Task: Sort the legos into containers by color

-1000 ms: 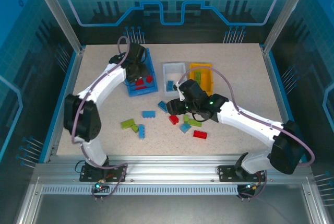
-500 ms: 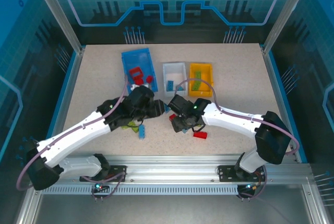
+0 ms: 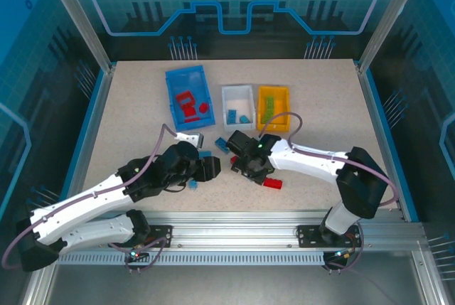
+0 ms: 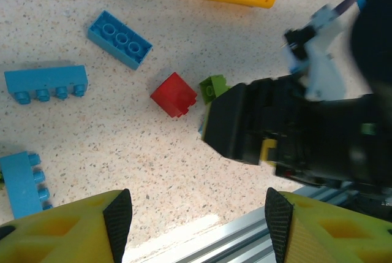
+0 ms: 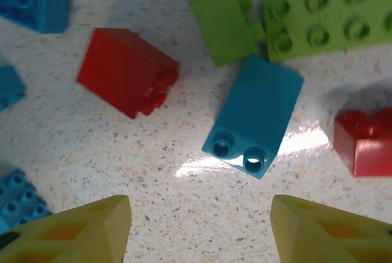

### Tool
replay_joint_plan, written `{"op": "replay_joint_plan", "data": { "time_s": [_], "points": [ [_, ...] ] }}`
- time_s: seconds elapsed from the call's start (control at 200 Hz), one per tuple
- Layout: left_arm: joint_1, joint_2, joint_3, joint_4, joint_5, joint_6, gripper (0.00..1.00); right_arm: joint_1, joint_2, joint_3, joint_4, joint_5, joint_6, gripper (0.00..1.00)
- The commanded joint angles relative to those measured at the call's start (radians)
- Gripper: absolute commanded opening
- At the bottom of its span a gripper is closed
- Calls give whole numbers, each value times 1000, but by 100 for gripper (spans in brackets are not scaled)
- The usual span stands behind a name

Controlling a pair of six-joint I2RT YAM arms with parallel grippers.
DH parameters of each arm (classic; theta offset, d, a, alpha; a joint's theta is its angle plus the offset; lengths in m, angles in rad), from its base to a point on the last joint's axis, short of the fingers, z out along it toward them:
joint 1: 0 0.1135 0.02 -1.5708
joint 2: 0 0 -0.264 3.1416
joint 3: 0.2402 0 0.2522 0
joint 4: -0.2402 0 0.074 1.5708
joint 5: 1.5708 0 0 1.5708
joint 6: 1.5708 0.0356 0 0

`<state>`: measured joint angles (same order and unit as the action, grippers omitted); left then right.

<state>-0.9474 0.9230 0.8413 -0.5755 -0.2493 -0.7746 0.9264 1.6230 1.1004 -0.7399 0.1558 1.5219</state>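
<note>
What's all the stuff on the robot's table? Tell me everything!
Big blue plastic bin: one, far left; a few red bricks inside.
Small white plastic bin: one, middle; two blue bricks inside.
Small orange-yellow plastic bin: one, right of the white; two green bricks inside.
Loose red studded bricks: two, on the table near the grippers.
Loose blue studded bricks: at least four, there too.
Loose lime green studded bricks: at least two, there too.
Speckled table: one, beige.
Left gripper: open, over the bricks.
Right gripper: open, over a blue brick.
</note>
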Motion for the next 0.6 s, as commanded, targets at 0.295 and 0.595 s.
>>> {"op": "replay_joint_plan", "data": {
  "time_s": [0.295,0.595],
  "points": [
    [-5,-14,-10,32,2,51,63,-63,51,-52,14,-50,196,61],
    [-5,-13,-26,54,14,47,63,-87,72,-70,36,-39,165,44]
  ]
}}
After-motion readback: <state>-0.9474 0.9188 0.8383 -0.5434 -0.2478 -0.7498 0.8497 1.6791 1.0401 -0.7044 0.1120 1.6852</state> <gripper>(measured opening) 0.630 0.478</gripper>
